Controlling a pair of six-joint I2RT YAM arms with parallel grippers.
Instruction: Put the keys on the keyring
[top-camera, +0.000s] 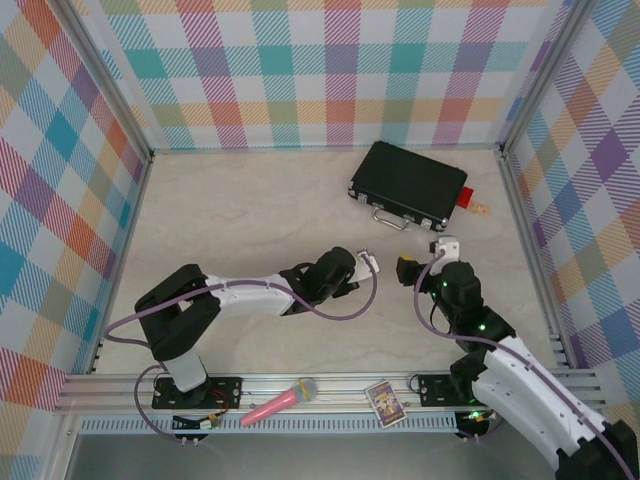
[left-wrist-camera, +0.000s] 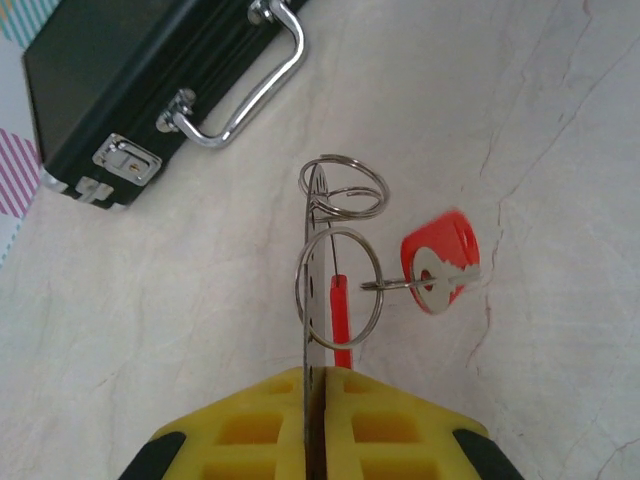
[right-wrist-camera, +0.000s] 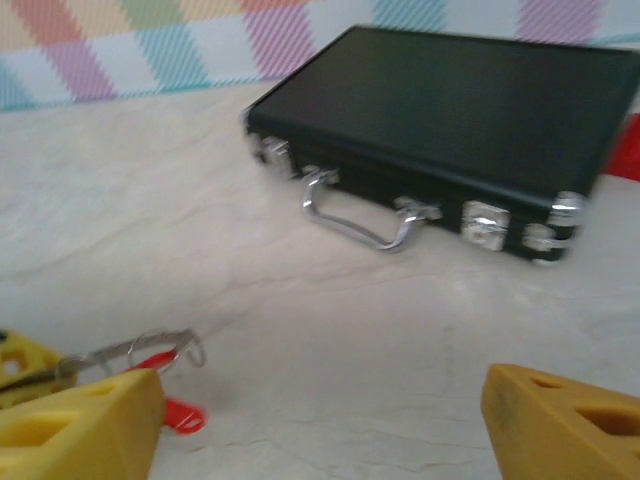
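One red key (left-wrist-camera: 440, 262) hooked by its small loop onto the keyring (left-wrist-camera: 337, 285), out past the ring's right rim in the left wrist view; cannot tell whether touching the desk (left-wrist-camera: 560, 120). Inside the ring, a second red piece seen edge-on, just above the yellow fingers (left-wrist-camera: 250, 430); cannot tell whether another key. Two smaller rings overlapping at the keyring's far end. Keyring pinched edge-on in the left claw (left-wrist-camera: 315, 385), jaws pressed together on the thin metal with no gap showing. Seen from above, held over the middle of the desk, between the two arms and nearer the front than the back. Right claw (right-wrist-camera: 320, 430) spread wide and empty, just right of the keyring and pointed toward the case (right-wrist-camera: 450, 110); in its own wrist view, keyring and a red key just beside the left-hand finger, blurred. Case black, closed, lying flat at the far right of the desk, chrome handle and latches turned toward the arms. Red block (top-camera: 465, 198) with a pale tip touching the case's right end. Pink mic (top-camera: 280, 400) and a small card (top-camera: 384, 402) lying on the metal rail (top-camera: 330, 385) at the near edge, between the arm bases.
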